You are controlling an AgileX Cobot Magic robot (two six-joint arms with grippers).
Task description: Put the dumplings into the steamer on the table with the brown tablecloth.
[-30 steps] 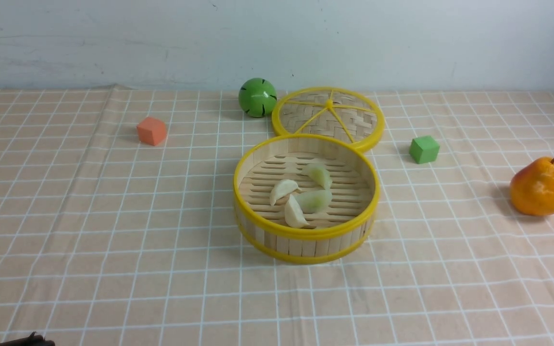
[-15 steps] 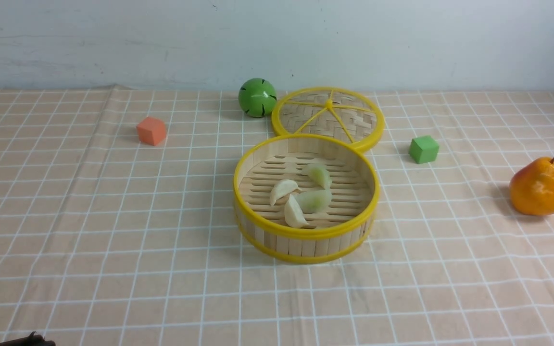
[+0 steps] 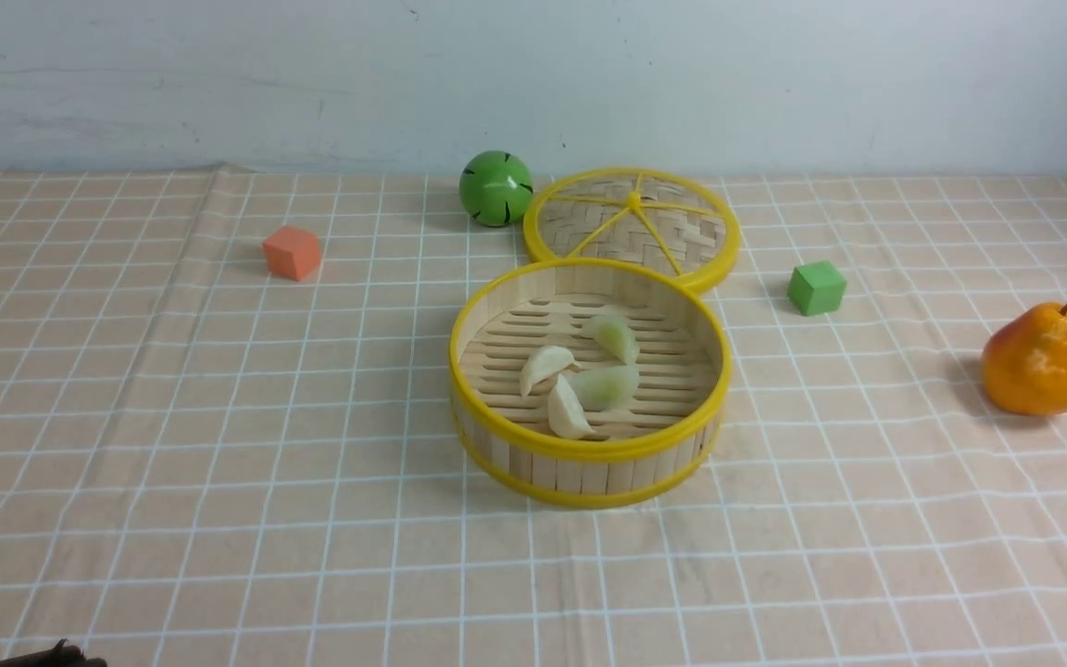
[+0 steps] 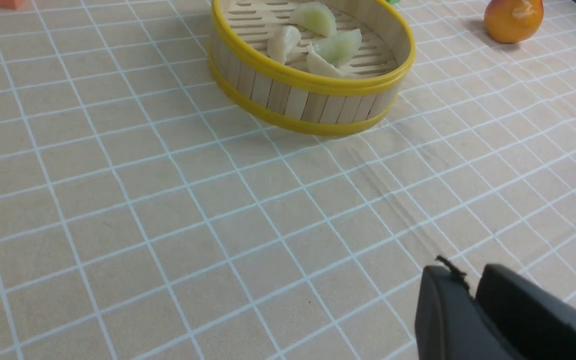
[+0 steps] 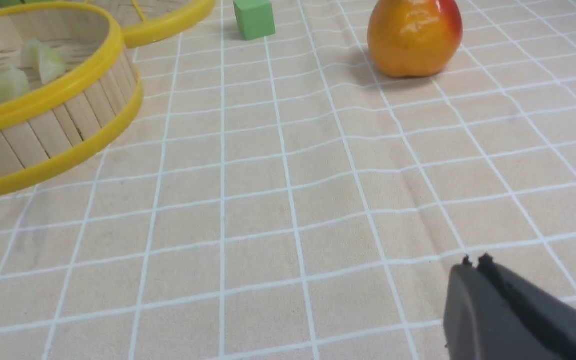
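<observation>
dumplings point(image 3: 580, 375) lie in steamer point(image 3: 589, 459), lid point(image 3: 633, 227) behind it.

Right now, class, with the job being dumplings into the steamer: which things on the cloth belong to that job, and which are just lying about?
Belong to the job:
- four dumplings, all already inside
- steamer
- brown tablecloth

Lying about:
- woven lid
- green ball
- orange cube
- green cube
- pear

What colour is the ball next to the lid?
The ball is shiny green with dark lines, best seen in the front view.
</observation>
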